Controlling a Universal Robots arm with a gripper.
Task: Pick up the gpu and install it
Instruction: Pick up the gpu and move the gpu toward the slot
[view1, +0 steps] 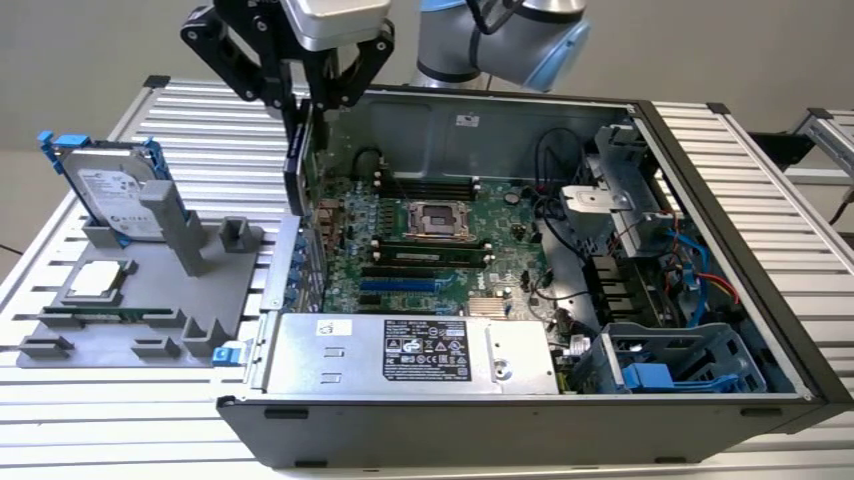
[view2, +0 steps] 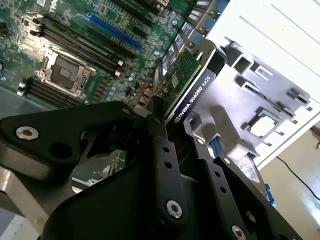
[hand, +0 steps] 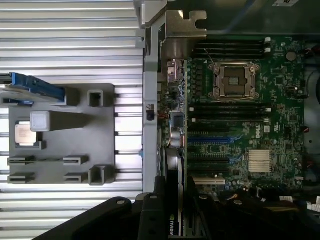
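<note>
Fingers (view2: 159, 150) clamped on gpu (view2: 187, 80); arm pointing straight down, gpu hanging above open case (view1: 507, 430) edge.

We see the gpu (view2: 186, 80) green with a black edge, the motherboard (view1: 427, 235) green with one blue slot (view1: 400, 285). At its nine o'clock: grey tray (view1: 140, 300), silver hard drive (view1: 114, 190) with blue rails, ribbed pale table (view1: 200, 120).

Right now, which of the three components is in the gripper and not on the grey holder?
The gpu, clamped in the gripper. The hard drive and the processor chip sit on the grey holder.
</note>
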